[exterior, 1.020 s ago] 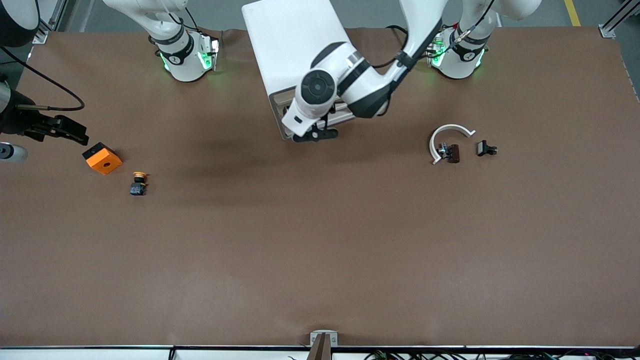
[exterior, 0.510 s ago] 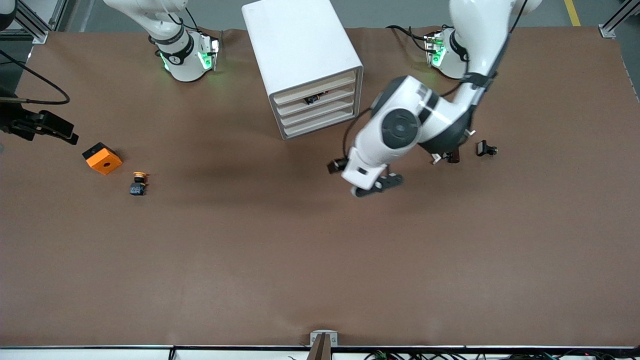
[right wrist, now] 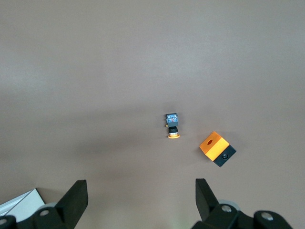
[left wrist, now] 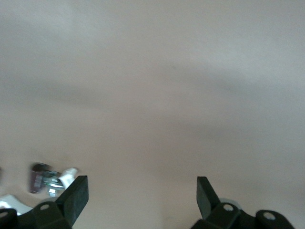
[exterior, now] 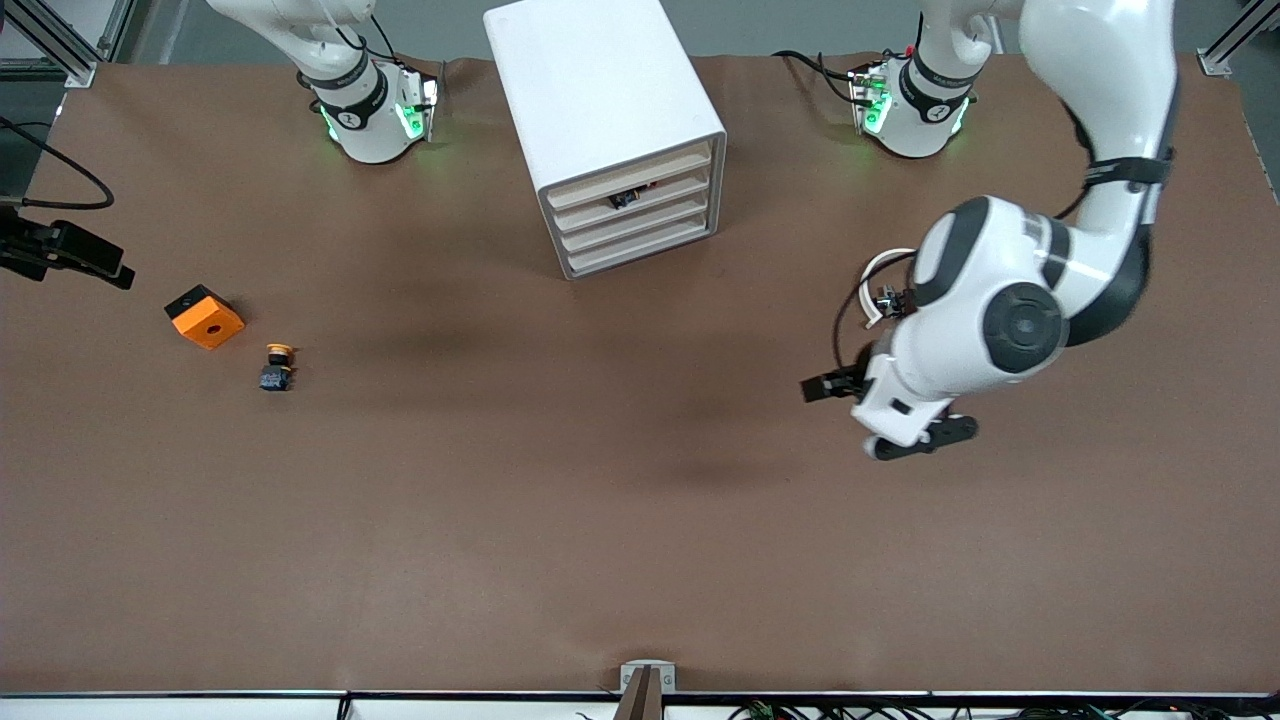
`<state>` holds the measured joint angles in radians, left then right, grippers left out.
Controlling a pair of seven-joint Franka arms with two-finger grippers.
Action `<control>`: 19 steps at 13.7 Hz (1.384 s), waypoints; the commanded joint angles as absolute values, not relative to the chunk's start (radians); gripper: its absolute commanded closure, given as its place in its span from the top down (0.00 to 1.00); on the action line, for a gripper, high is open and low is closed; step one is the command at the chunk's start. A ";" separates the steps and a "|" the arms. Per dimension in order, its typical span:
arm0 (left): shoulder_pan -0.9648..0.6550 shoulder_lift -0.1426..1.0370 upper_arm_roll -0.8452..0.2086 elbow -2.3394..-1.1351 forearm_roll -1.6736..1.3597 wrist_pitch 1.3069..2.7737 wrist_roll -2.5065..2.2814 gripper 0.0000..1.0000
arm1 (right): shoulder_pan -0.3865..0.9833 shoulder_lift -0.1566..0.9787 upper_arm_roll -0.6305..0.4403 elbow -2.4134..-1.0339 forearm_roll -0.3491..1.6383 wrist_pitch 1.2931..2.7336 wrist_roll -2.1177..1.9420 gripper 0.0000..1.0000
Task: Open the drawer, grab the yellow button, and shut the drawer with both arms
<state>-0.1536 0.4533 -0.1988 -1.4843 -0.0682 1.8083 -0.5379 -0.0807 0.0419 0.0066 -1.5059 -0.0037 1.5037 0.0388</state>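
While the button [exterior: 277, 366] just sits on the table [exterior: 560, 520] beside the orange block [exterior: 204, 316], both end effectors hang spread and empty: left end effector [exterior: 885, 415], right end effector [exterior: 70, 250]. Cabinet [exterior: 610, 130] drawers all look closed.

Looking down from above the brown table [right wrist: 119, 71], the right gripper [right wrist: 141, 193] shows two black fingers spread wide apart, holding nothing. Below them lies the tiny button [right wrist: 172, 125], on its side, with the orange block [right wrist: 217, 148] near it. A white corner [right wrist: 19, 200] shows at the edge.
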 commanded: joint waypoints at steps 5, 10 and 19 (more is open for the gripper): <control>-0.014 0.338 -0.209 -1.427 -0.020 1.662 -0.345 1.00 | 0.001 0.052 -0.067 -1.482 -0.002 1.486 0.029 1.00; 0.051 0.266 -0.212 -1.374 0.096 1.560 -0.183 1.00 | 0.028 0.052 -0.098 -1.483 0.000 1.486 0.028 1.00; 0.170 0.181 -0.210 -1.376 0.110 1.477 -0.069 1.00 | 0.037 0.052 -0.094 -1.482 0.009 1.476 0.040 1.00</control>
